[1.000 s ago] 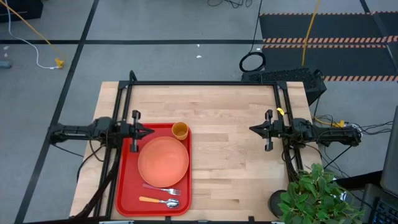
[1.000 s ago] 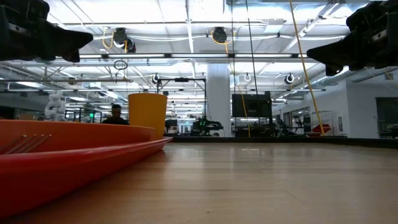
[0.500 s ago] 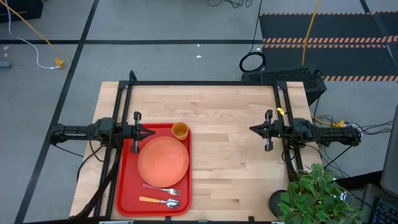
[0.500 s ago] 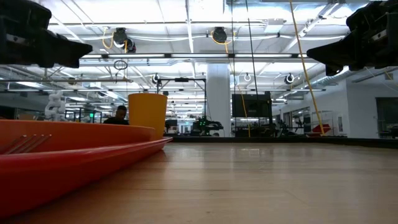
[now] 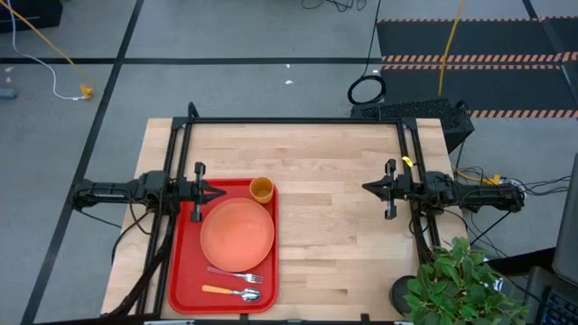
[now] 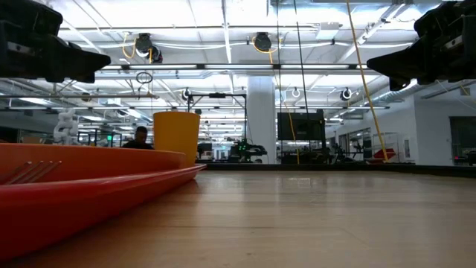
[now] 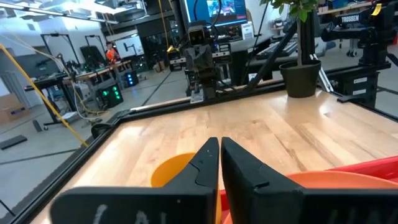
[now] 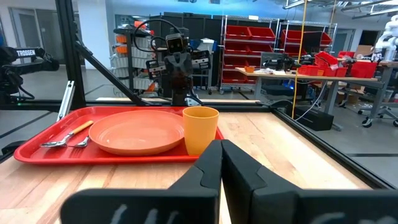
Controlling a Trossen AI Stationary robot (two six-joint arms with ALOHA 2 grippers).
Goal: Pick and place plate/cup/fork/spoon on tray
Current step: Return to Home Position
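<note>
The red tray [image 5: 183, 262] lies on the table's left half. On it rest the salmon plate [image 5: 237, 231], the yellow-orange cup [image 5: 262, 190] upright at its far right corner, the pinkish-handled fork [image 5: 233, 273] and the orange-handled spoon [image 5: 230, 292] near its front edge. My left gripper [image 5: 222, 190] is barely open and empty, raised over the tray's far edge beside the cup. My right gripper [image 5: 365, 188] is shut and empty, raised over the table's right half. The right wrist view shows the tray [image 8: 37, 149], plate [image 8: 140, 135], cup [image 8: 200, 129] and cutlery [image 8: 65, 138].
A black frame [image 5: 289, 122] runs along the table's far edge and sides. A potted plant [image 5: 456, 284] stands at the near right corner. Bare wood [image 5: 334, 235] lies between the tray and the right arm.
My left gripper has come down a little and begun to open, still raised. Nothing on the tray has moved.
</note>
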